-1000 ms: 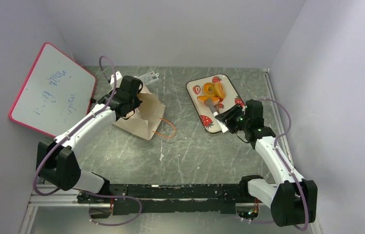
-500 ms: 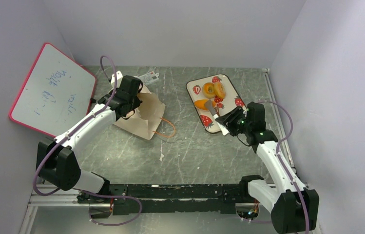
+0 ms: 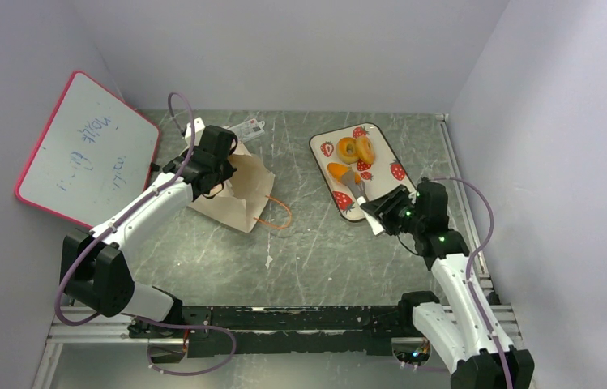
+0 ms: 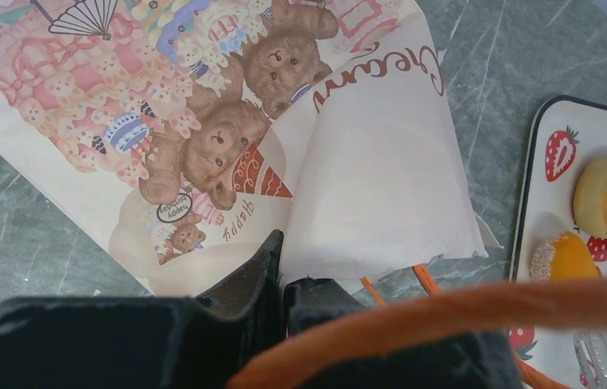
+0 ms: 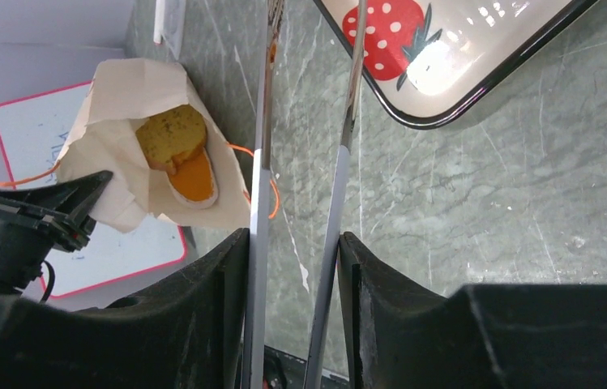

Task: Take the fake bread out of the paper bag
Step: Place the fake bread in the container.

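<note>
Left arm (image 3: 147, 203) outstretched, left tool (image 4: 282, 253) pinching paper bag (image 4: 381, 186), right tool (image 5: 293, 243) clasping tongs (image 5: 260, 170) by tray (image 3: 378, 146)

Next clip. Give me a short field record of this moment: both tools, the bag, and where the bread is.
left tool: shut, pinching the paper bag at its mouth
right tool: partly open, holding tongs, which point toward the tray
paper bag: lying on the table, mouth open toward the right arm
bread on tray: two ring pieces and an orange piece
bread in bag: two bread pieces visible inside
other: whiteboard leaning at the left wall
</note>
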Robot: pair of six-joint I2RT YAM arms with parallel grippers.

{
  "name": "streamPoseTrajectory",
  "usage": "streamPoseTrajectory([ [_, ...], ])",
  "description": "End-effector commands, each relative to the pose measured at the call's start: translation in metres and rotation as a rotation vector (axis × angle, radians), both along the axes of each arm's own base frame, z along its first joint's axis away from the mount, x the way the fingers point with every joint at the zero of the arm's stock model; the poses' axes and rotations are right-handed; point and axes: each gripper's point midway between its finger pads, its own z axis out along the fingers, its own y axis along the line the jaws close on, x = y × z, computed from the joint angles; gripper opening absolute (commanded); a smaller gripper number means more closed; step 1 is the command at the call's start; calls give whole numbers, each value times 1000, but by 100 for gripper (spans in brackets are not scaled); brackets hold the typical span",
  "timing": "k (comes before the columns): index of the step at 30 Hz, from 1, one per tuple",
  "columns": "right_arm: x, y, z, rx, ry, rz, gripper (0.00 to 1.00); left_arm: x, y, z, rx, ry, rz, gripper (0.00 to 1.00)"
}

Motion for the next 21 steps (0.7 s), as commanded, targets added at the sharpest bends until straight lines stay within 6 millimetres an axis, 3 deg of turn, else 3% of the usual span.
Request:
streamPoseTrajectory([
  [1,-5,0,22,1,-55,20,44,2,-1,5,-1,-5,-23,7],
  [10,-20,10,44,27,-108,100,42,-3,-2,10,7,-24,-77,7],
  [21,-26,47,77,122,-196,299,39,-3,-11,8,17,-25,-158,7],
])
